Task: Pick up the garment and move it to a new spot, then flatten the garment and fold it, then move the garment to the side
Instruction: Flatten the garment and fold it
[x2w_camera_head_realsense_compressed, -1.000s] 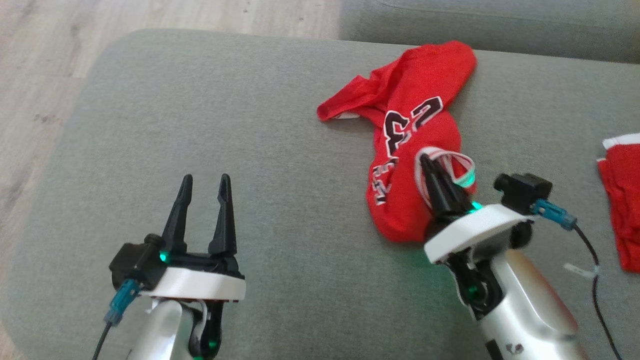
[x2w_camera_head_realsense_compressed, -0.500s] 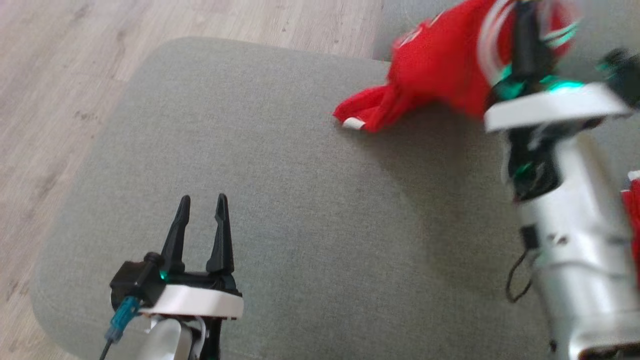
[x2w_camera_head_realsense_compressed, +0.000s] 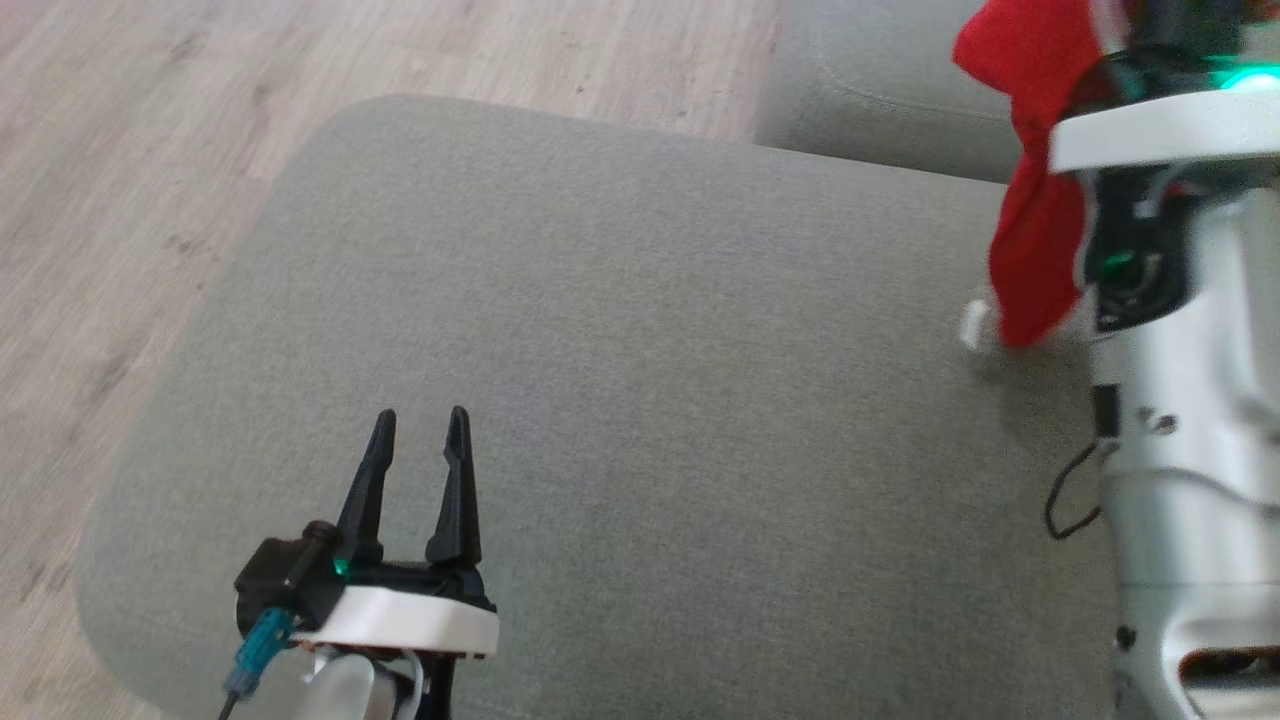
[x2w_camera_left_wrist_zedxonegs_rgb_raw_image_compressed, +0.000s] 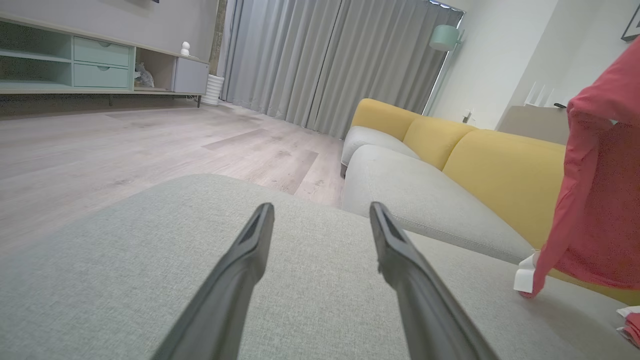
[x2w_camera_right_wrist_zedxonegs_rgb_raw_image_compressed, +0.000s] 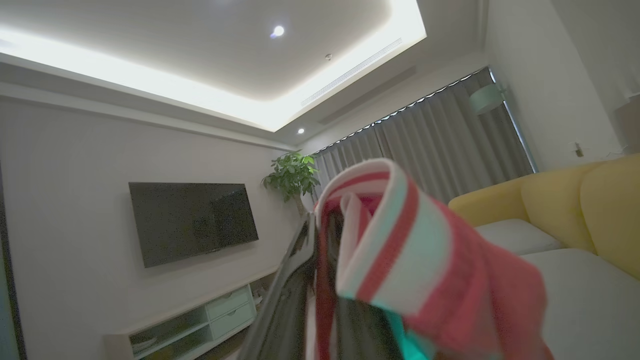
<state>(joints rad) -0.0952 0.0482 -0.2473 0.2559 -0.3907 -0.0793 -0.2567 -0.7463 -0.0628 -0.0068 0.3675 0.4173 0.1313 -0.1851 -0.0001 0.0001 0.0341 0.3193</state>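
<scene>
The right fingers (x2w_camera_right_wrist_zedxonegs_rgb_raw_image_compressed: 295, 270) pinch the striped band of the red garment (x2w_camera_head_realsense_compressed: 1035, 220), which hangs toward the grey cushion's (x2w_camera_head_realsense_compressed: 640, 350) far right, while the left fingers (x2w_camera_head_realsense_compressed: 455, 480), fully open and empty, hover over its broad bare middle.

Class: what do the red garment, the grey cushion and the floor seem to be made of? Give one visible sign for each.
Red garment: soft knit fabric, perhaps synthetic; it hangs limp, and its trim is striped.
Grey cushion: matte woven upholstery; it has a fine speckled weave.
Floor: pale wood-look planks, perhaps laminate; grain and plank joints show.
</scene>
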